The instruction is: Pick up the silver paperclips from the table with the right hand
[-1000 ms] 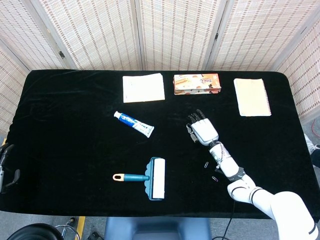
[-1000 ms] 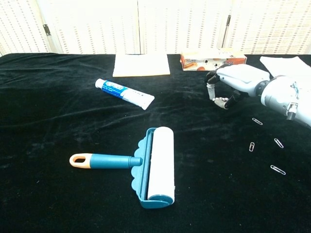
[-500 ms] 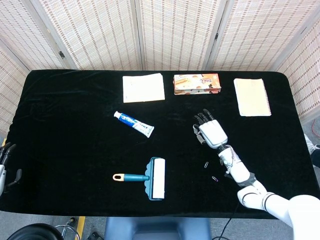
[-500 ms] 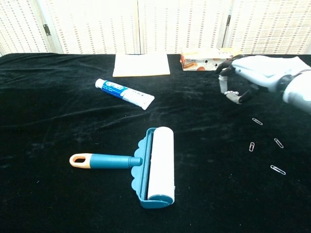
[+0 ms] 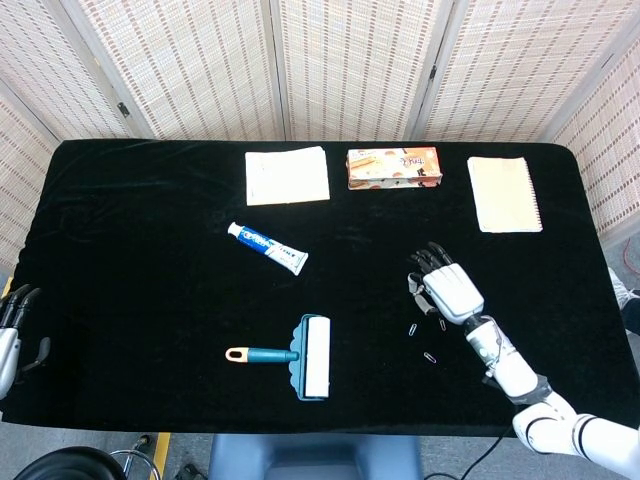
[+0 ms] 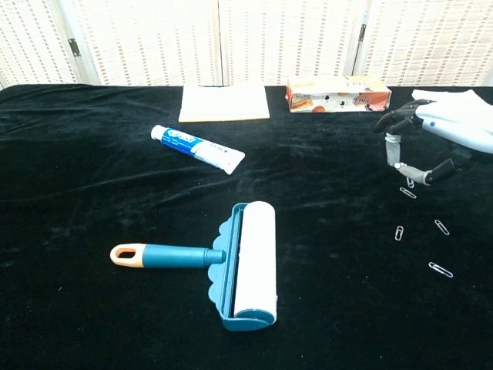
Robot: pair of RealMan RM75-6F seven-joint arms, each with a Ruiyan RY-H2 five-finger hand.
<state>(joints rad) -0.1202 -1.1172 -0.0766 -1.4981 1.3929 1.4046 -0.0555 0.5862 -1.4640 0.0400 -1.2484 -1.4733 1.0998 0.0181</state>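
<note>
1. Nearest me in the chest view, the lint roller [image 6: 235, 262] lies on the black table [image 6: 77, 193], well apart from the work; my left hand [image 5: 12, 330] shows only at the table's left edge in the head view, holding nothing, fingers slightly apart.
2. The silver paperclips [image 6: 420, 229] lie scattered on the cloth at the right; five show in the chest view, loosely grouped, none touching another; the farthest one sits just below my fingertips [image 6: 400, 165].
3. My right hand [image 6: 431, 139] hovers over that farthest clip, fingers parted and curled downward, gripping nothing; the fingertips look apart from the cloth, though I cannot tell the gap for certain.
4. Risk, as I judge it: the clips are thin and flat on soft pile, so fingertips could slide over one or press it into the cloth rather than pinch it; a sweeping close could also flick a neighbour away; small clip on dark cloth makes aiming uncertain from the head view.
5. Farther back, the toothpaste tube [image 6: 198, 148]; beyond it a paper pad [image 6: 224, 103], a snack box [image 6: 337, 94] and a notebook [image 5: 504, 193]; none in my path.
</note>
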